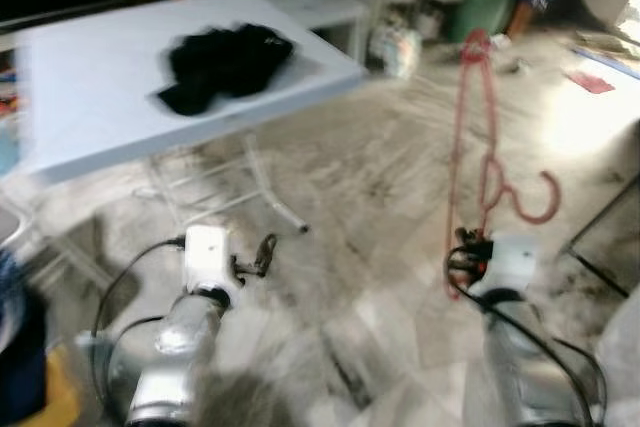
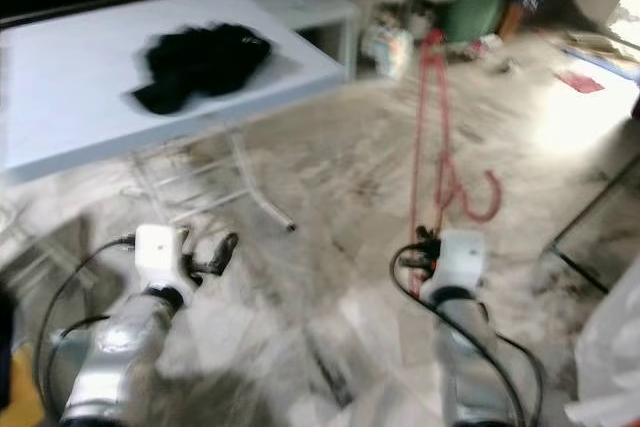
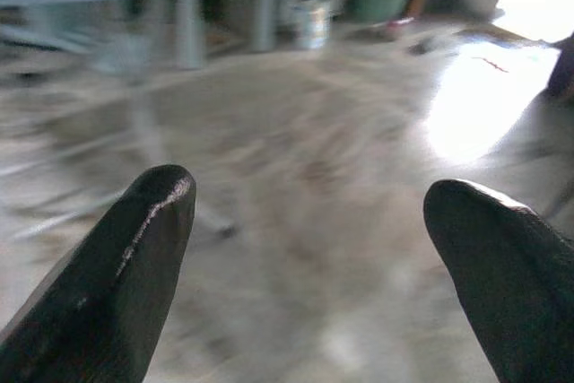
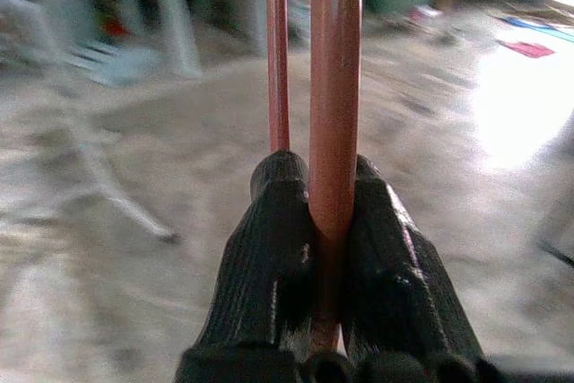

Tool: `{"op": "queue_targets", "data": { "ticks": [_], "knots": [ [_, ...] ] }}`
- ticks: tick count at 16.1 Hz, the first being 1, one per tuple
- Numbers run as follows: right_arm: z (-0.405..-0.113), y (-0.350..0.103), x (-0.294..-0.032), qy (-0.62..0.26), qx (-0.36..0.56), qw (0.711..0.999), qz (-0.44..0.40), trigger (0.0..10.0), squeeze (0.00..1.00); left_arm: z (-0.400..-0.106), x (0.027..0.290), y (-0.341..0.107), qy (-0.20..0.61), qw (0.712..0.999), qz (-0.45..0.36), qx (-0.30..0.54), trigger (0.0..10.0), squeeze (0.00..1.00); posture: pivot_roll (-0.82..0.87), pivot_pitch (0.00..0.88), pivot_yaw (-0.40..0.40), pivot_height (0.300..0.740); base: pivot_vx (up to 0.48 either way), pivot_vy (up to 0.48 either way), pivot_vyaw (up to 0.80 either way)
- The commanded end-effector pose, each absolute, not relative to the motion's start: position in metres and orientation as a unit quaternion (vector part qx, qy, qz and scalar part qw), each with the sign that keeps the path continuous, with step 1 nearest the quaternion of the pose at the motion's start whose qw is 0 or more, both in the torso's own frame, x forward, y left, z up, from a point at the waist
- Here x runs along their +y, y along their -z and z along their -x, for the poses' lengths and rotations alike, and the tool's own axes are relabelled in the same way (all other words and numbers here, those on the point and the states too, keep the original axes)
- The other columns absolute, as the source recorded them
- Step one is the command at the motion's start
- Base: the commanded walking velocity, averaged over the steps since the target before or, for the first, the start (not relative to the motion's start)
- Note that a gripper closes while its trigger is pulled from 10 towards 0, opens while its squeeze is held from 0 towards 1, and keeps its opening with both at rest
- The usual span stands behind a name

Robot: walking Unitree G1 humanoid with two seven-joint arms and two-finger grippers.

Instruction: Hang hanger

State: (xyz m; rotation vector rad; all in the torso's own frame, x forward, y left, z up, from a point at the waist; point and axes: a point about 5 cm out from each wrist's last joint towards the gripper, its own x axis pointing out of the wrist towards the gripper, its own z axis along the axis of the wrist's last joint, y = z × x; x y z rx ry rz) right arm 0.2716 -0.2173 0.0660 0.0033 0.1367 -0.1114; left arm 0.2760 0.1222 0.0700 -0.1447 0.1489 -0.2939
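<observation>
Nearest, low in the head views: right hand [image 4: 334, 221] clamped tight on the red hanger [image 1: 470, 147], fingers [image 4: 269, 248] pressed to a bar, frame rising upright above the marble floor [image 1: 350, 197], hook out to the right. Left hand [image 3: 309, 248] spread wide, holding nothing, over that floor. Farther left, white desk [image 1: 90, 87] carrying a black garment [image 1: 225, 65].

My two head cameras look forward and down on both arms, the marble floor [image 1: 370, 197] and the white table [image 1: 90, 97] far left, while each wrist camera looks low along its fingers toward that same table.
</observation>
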Motion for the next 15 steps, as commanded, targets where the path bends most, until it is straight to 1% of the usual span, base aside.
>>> {"op": "queue_targets", "data": {
  "ticks": [1,2,5,10,15],
  "knots": [
    [-0.2756,-0.0718,-0.2124,0.053,0.055,0.997,-0.007,10.0,0.0,-0.2749,0.13,-0.0703,0.141,0.985,0.062,0.075,10.0,0.0,-0.04,0.0,0.006,0.74,0.341,0.0,0.0],
    [-0.2751,-0.071,-0.2111,0.053,0.056,0.997,-0.009,10.0,0.0,-0.2742,0.1295,-0.0698,0.144,0.984,0.063,0.078,10.0,0.0,-0.04,0.0,0.007,0.74,0.345,0.0,0.0],
    [-0.2723,-0.0674,-0.2062,0.051,0.061,0.997,-0.012,10.0,0.0,-0.2735,0.1292,-0.0699,0.148,0.984,0.063,0.08,10.0,0.0,-0.04,0.0,0.015,0.74,0.363,0.0,-0.75],
    [-0.2719,-0.065,-0.2049,0.053,0.065,0.996,-0.015,10.0,0.0,-0.2738,0.1304,-0.0693,0.151,0.983,0.058,0.089,10.0,0.0,-0.03,0.0,0.02,0.74,0.324,0.315,-0.8],
    [-0.2716,-0.0639,-0.2058,0.055,0.069,0.996,-0.014,10.0,0.0,-0.2725,0.128,-0.0679,0.156,0.981,0.061,0.097,10.0,0.0,-0.03,0.0,0.019,0.74,0.0,0.424,-0.8]
  ]
}}
